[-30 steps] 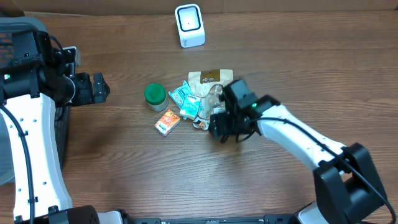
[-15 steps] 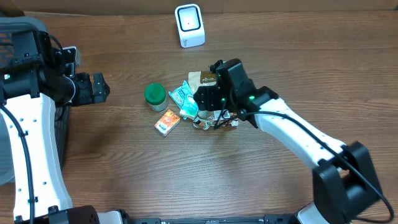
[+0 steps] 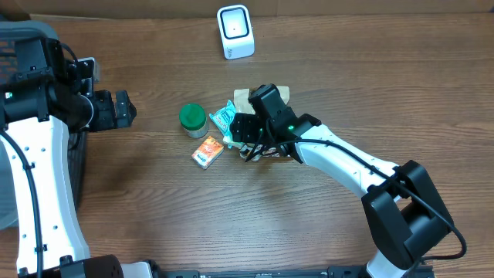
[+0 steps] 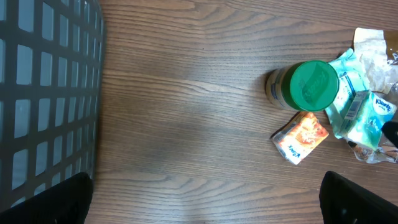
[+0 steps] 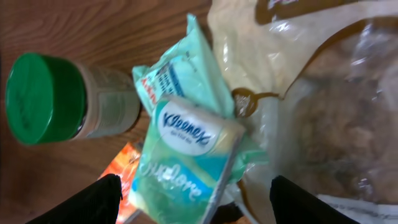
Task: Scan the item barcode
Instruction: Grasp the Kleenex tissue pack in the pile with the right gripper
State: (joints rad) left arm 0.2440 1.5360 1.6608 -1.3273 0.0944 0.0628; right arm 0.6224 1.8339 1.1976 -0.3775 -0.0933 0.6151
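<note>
Right hand (image 5: 203,202), fingers spread and empty, has swung left and now hovers over the Kleenex pack (image 5: 186,149) lying on the desk (image 3: 154,208) beside the green-lidded jar (image 5: 43,96). Pickup looks next, with the scanner (image 3: 235,32) well apart.

The left arm (image 3: 31,177) runs up the left side, elbow bent. The left gripper (image 3: 130,108) points right, jaws fully spread and empty. The right arm (image 3: 347,158) reaches in from the lower right, wrist tipped down. The right gripper (image 3: 244,137) has its jaws wide apart.
</note>
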